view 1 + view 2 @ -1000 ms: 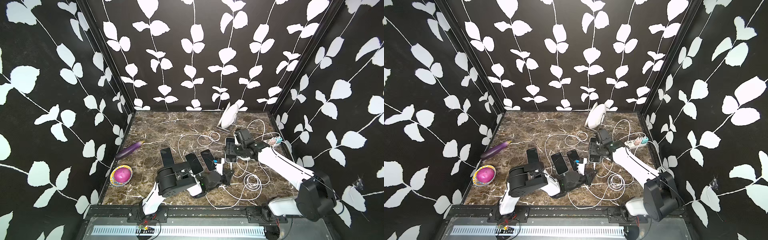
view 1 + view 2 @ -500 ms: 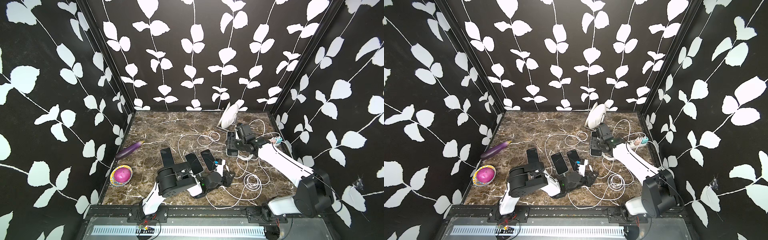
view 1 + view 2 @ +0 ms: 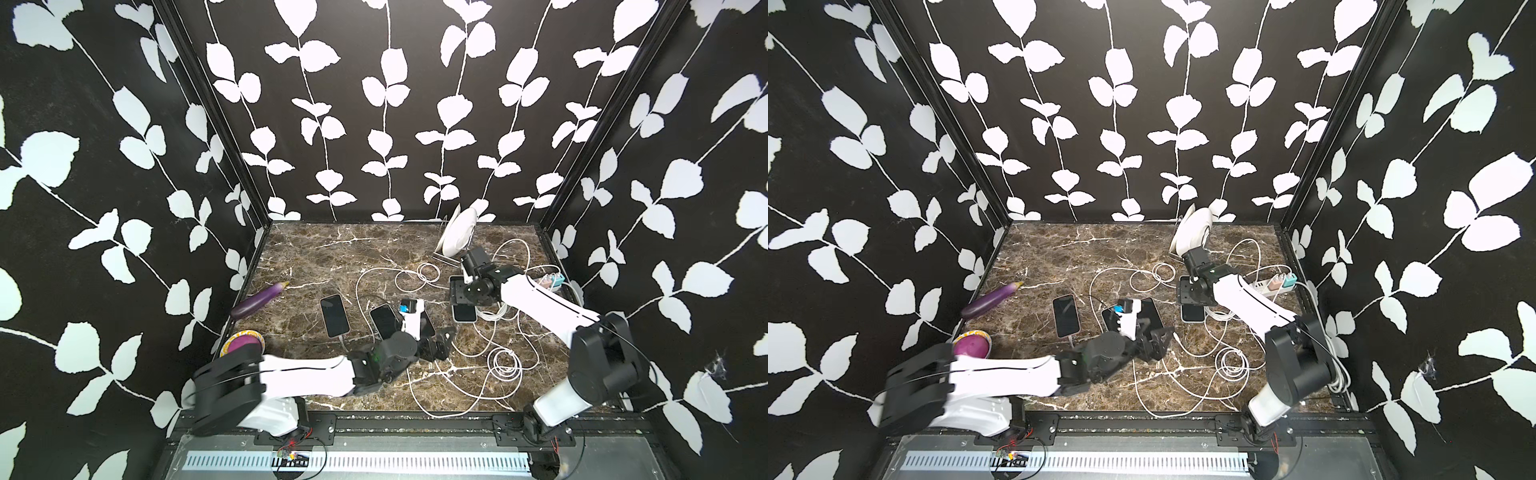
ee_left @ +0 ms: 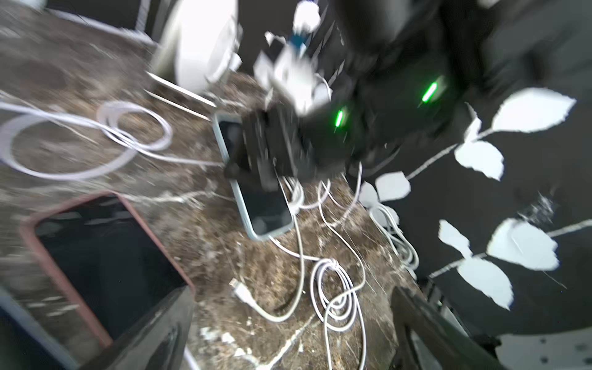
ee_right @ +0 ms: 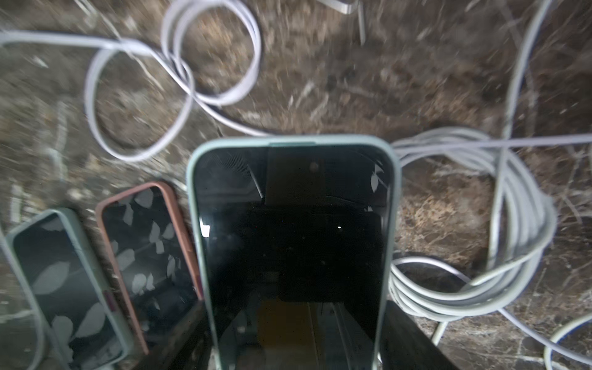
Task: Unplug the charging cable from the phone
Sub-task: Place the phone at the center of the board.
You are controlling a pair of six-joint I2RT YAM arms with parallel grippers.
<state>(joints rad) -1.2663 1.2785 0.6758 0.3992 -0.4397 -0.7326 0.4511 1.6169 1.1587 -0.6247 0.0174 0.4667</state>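
The phone (image 3: 464,313) in a pale green case is held face up above the table, right of its middle, also in the wrist views (image 4: 266,211) (image 5: 291,224). My right gripper (image 3: 459,296) (image 5: 293,320) sits over its far end, jaws shut on the case's two long sides. The white charging cable's plug (image 4: 238,286) lies loose on the marble, apart from the phone's near end. My left gripper (image 3: 436,347) (image 4: 293,298) hovers over that plug, wide open with nothing in it. Whether another cable near the phone's near end touches it is unclear.
Three more phones (image 3: 334,316) (image 3: 384,320) (image 5: 150,243) lie in a row to the left. White cable loops (image 3: 505,361) sprawl at the front right. A power strip (image 3: 548,284), a plate in a rack (image 3: 457,232), an eggplant (image 3: 259,300) and a bowl (image 3: 243,343) line the edges.
My left gripper has gone from shut to wide open and let go of the cable plug, which now rests on the table. The right gripper has stayed on the phone, shifting little.
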